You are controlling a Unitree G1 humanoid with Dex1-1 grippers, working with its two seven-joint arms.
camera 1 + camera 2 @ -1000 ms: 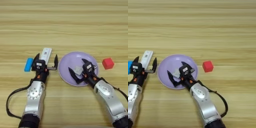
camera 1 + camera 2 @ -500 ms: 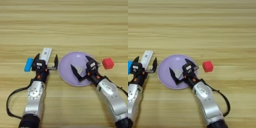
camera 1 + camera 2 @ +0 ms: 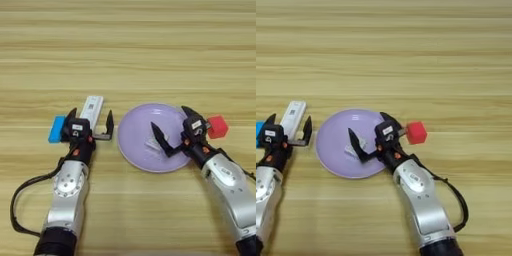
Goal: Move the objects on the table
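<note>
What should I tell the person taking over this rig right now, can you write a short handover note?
Left gripper: open, empty, low over the table by the near end of the white stick, with the blue block just to its left.
Right gripper: open, over the right half of the purple plate, holding nothing.
Pale grey block: lies on the plate, beside the right gripper's left finger.
Red cube: on the table, just off the plate's right rim.
Done: grey block is on the plate.
Left, as it looks: red cube, white stick and blue block lie on the table, ungrasped.
</note>
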